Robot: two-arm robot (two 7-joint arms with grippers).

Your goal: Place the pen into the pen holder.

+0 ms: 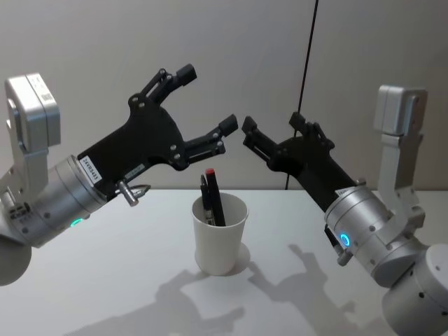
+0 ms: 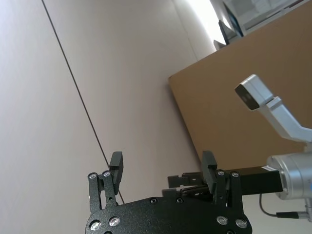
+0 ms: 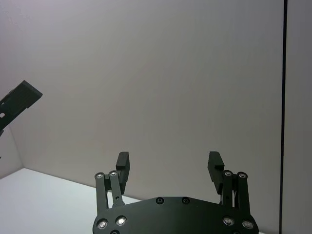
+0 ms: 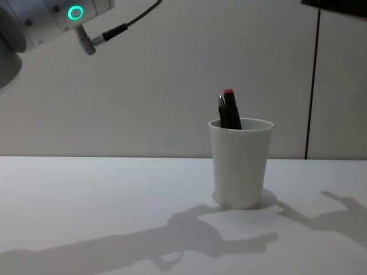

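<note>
Judging progress: the task looks done, with nothing left but perhaps drawing the arms back.
Head view, pen holder: the white pen holder stands upright on the tabletop, low of centre toward 6 o'clock.
Head view, pen: the pen, dark with a red tip, leans inside the cup against its inner wall, its top above the rim; a second dark shaft seems to stand beside it.
Head view, left end effector: the left end effector hangs above the cup toward 11 o'clock, fingers spread wide, holding nothing.
Head view, right end effector: the right end effector hangs above the cup toward 1 o'clock, apart from the pen; its spread is hard to read here.
Left wrist view: the left fingers stand wide apart with only wall between them; the other arm shows beyond.
Right wrist view: the right end effector is wide and empty, wall behind.
Chest view: the cup sits on the tabletop toward 4 o'clock, the pen poking out of it.
Surface and room: plain white tabletop with arm shadows, a pale wall and a thin dark vertical line on it.
</note>
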